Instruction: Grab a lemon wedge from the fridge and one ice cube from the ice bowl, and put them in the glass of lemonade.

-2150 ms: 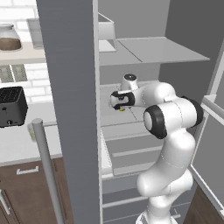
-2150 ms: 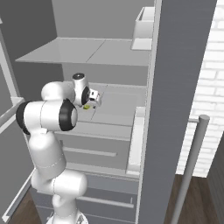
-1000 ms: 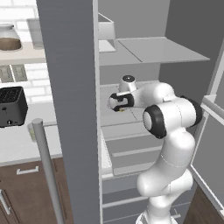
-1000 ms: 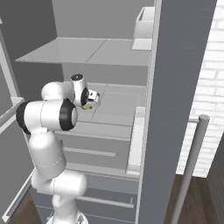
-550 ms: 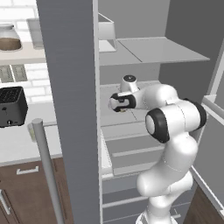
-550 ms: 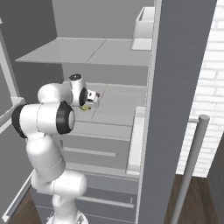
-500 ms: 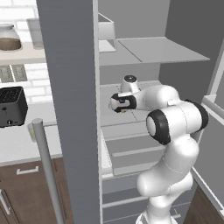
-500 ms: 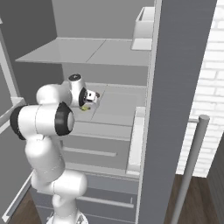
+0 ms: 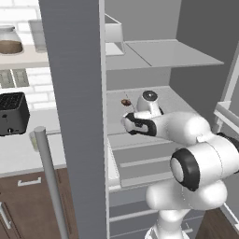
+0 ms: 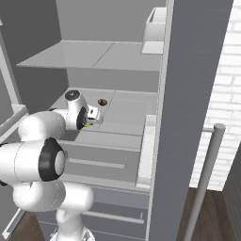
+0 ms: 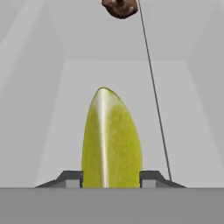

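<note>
Lemon wedge [image 11: 110,140] sits clamped between my two fingertips, its pointed end aimed away from my hand, inside the open fridge [image 9: 79,93]. My gripper [image 10: 90,121] hangs just above the fridge's middle shelf [image 10: 127,110], jaws closed against the wedge's sides. Farther back on that shelf lies a small brown lump [image 9: 125,101], possibly a piece of food; it stays too blurred for me to name.
</note>
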You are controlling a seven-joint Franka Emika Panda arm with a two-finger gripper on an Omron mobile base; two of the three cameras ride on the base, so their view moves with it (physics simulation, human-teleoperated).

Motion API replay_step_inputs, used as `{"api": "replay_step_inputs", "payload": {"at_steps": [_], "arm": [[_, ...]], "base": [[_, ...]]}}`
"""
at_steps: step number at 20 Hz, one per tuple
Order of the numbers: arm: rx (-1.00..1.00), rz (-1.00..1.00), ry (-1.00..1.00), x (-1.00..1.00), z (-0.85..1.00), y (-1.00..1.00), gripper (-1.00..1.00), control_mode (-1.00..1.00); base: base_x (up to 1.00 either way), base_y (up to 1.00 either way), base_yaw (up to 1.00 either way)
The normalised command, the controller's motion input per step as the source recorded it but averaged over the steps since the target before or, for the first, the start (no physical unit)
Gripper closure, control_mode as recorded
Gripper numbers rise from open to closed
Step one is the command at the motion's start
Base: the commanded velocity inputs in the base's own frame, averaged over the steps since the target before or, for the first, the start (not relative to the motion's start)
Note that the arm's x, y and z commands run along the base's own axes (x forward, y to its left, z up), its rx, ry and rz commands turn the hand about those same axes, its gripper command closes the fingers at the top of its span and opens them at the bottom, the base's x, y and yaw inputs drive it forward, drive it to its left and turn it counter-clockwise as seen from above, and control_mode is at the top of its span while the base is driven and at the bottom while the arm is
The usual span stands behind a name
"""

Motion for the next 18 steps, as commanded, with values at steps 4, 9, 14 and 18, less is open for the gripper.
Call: {"api": "replay_step_inputs", "payload": {"at_steps": [4, 9, 14, 18], "arm": [[0.0, 0.0, 0.0, -0.47, 0.76, 0.0, 1.0, -1.0], [0.0, 0.0, 0.07, -0.68, 0.74, -0.09, 1.0, -1.0], [0.0, 0.0, 0.09, -0.88, 0.75, -0.21, 1.0, -1.0], [0.0, 0.0, 0.1, -0.97, 0.74, -0.24, 1.0, -1.0]], "base": [[0.0, 0.0, 0.0], [0.0, 0.0, 0.0], [0.0, 0.0, 0.0], [0.0, 0.0, 0.0]]}}
